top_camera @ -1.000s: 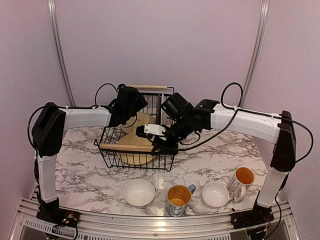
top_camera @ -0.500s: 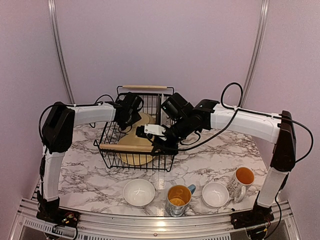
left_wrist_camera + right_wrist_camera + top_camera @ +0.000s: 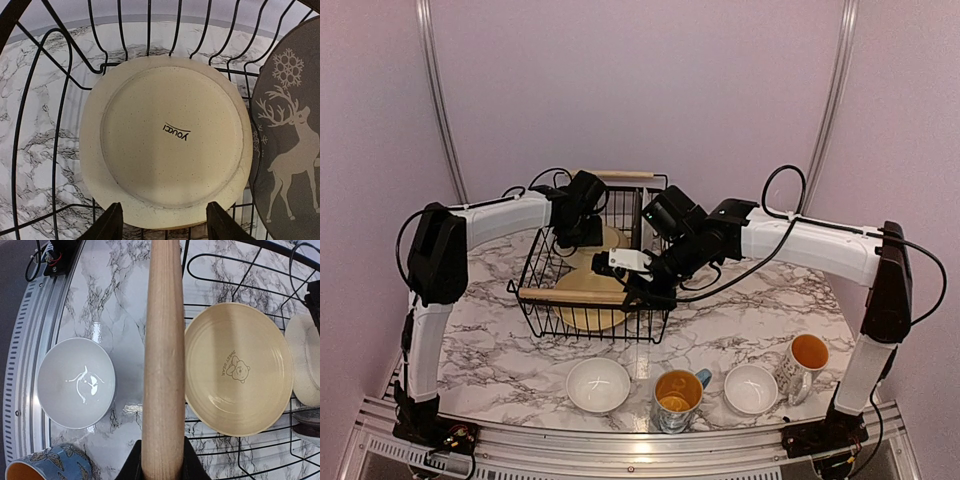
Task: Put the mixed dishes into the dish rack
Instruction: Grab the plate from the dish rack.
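Inside dish rack (image 3: 535, 300): plates (image 3: 237, 367) | left hand (image 3: 164, 227) spread | right hand (image 3: 160, 460) pinching wooden handle (image 3: 162, 340)

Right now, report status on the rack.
Left fingers open, facing cream plate in rack. Right fingers shut on wooden handle. Bowls, mugs unloaded; nothing blocking.

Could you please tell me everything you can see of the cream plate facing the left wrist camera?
The round cream speckled plate, ceramic by its look, shows its underside: a raised foot ring and a black printed mark, YOUCCI. It looks whole and clean. It sits inside the black wire dish rack, with wires behind its upper rim. The grey reindeer plate overlaps its right edge. The left gripper, jaws open, flanks its lower rim; whether it touches cannot be told.
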`<action>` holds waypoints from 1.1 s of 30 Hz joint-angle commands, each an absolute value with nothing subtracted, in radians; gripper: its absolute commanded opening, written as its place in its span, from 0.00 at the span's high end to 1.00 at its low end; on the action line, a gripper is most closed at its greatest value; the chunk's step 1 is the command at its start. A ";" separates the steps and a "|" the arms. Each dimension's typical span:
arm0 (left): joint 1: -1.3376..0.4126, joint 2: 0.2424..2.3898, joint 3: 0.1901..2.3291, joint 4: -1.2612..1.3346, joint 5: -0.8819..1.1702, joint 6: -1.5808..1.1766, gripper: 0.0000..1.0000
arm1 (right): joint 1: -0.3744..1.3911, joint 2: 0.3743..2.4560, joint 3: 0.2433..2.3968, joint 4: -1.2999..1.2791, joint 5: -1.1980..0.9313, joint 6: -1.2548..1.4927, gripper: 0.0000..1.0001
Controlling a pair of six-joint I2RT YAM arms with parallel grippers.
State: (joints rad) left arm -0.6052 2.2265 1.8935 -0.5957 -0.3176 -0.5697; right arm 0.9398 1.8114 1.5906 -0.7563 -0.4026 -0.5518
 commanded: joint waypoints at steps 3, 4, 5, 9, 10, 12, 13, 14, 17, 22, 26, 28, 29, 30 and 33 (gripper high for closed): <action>-0.600 2.234 2.074 -0.981 -0.306 -0.286 0.43 | 0.996 1.828 1.562 -0.813 -0.550 -0.642 0.84; -0.600 2.246 2.095 -1.018 -0.314 -0.273 0.43 | 0.996 1.828 1.562 -0.813 -0.553 -0.641 0.84; -0.600 2.258 2.111 -1.044 -0.321 -0.260 0.43 | 0.996 1.828 1.562 -0.813 -0.552 -0.641 0.84; -0.598 2.288 2.145 -1.112 -0.274 -0.232 0.43 | 0.996 1.830 1.560 -0.815 -0.551 -0.641 0.84; -0.598 2.294 2.145 -1.128 -0.265 -0.223 0.43 | 0.996 1.830 1.560 -0.815 -0.551 -0.640 0.84; -0.595 2.298 2.124 -1.136 -0.265 -0.222 0.43 | 0.996 1.832 1.560 -0.815 -0.551 -0.640 0.84; -0.592 2.298 2.110 -1.137 -0.262 -0.221 0.43 | 0.996 1.833 1.560 -0.816 -0.552 -0.640 0.84; -0.588 2.300 2.100 -1.138 -0.247 -0.218 0.43 | 0.995 1.834 1.560 -0.816 -0.553 -0.640 0.84; -0.583 2.316 2.082 -1.137 -0.188 -0.216 0.44 | 0.996 1.836 1.557 -0.816 -0.555 -0.641 0.83; -0.566 2.350 2.077 -1.129 -0.137 -0.217 0.45 | 0.996 1.836 1.550 -0.816 -0.552 -0.643 0.83; -0.551 2.375 2.068 -1.118 -0.068 -0.216 0.53 | 0.996 1.836 1.546 -0.816 -0.550 -0.644 0.83; -0.549 2.382 2.068 -1.117 -0.055 -0.217 0.58 | 0.996 1.838 1.546 -0.816 -0.549 -0.643 0.84; -0.549 2.383 2.070 -1.117 -0.049 -0.218 0.61 | 0.996 1.838 1.546 -0.817 -0.548 -0.644 0.84; -0.549 2.383 2.072 -1.117 -0.043 -0.219 0.65 | 0.996 1.838 1.546 -0.817 -0.548 -0.644 0.84; -0.549 2.370 2.082 -1.116 -0.036 -0.221 0.80 | 0.996 1.839 1.545 -0.816 -0.545 -0.643 0.84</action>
